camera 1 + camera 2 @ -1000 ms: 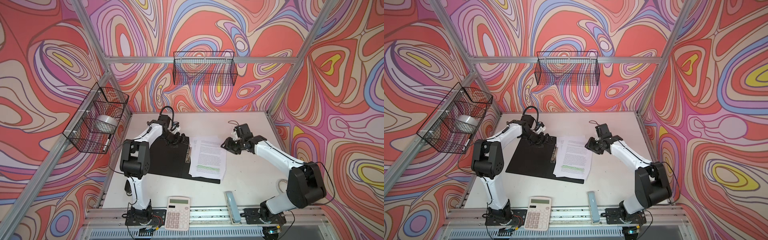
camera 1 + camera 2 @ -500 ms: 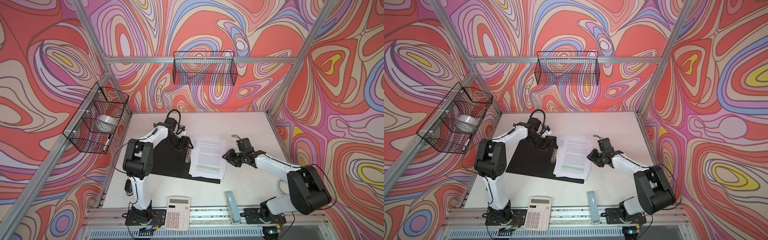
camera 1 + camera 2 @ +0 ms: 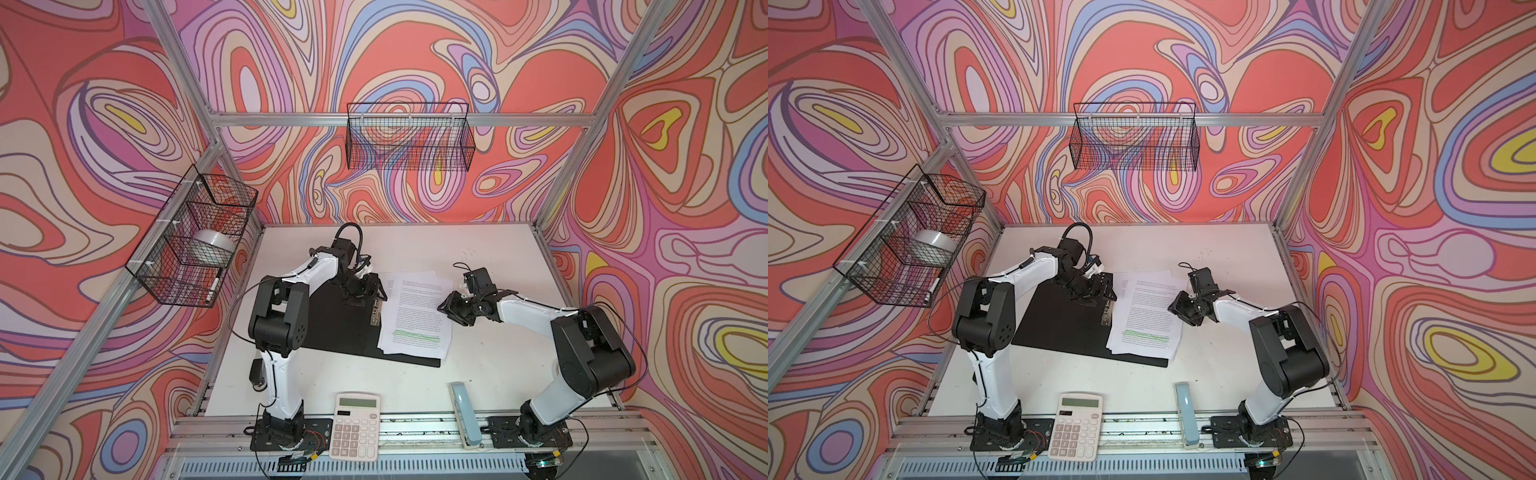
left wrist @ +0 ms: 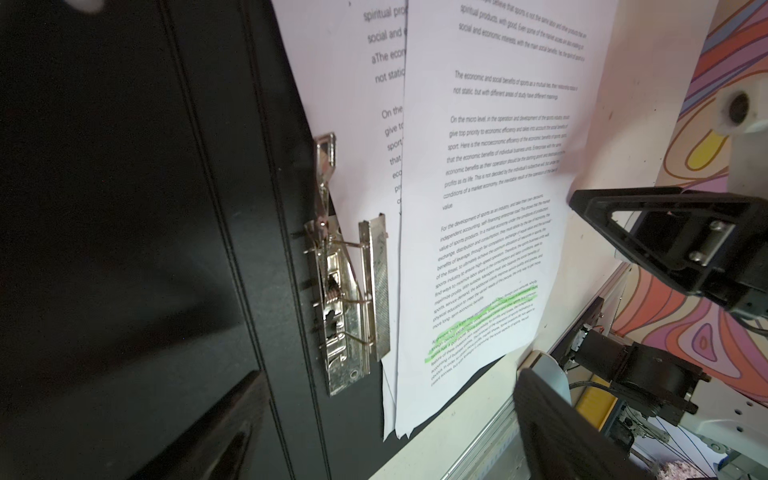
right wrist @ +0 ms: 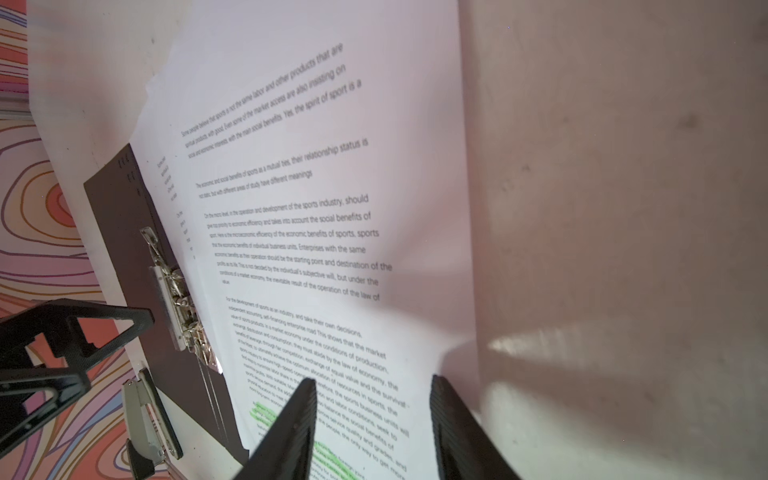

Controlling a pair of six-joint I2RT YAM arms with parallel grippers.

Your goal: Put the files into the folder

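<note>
Folder (image 3: 340, 328) is lying open, black side up, mid tabletop (image 3: 498, 365). The files (image 3: 419, 316) sit on its 3 o'clock half, right beside the metal clip (image 4: 340, 291). My left claw (image 3: 368, 291) is spread wide and empty at the sheets' 10 o'clock. My right claw (image 3: 451, 311) is part-open, gripping nothing, at their 3 o'clock edge.

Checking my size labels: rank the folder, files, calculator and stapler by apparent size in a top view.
1. folder
2. files
3. calculator
4. stapler
The last two lie nearer the camera, so they look slightly enlarged.
</note>
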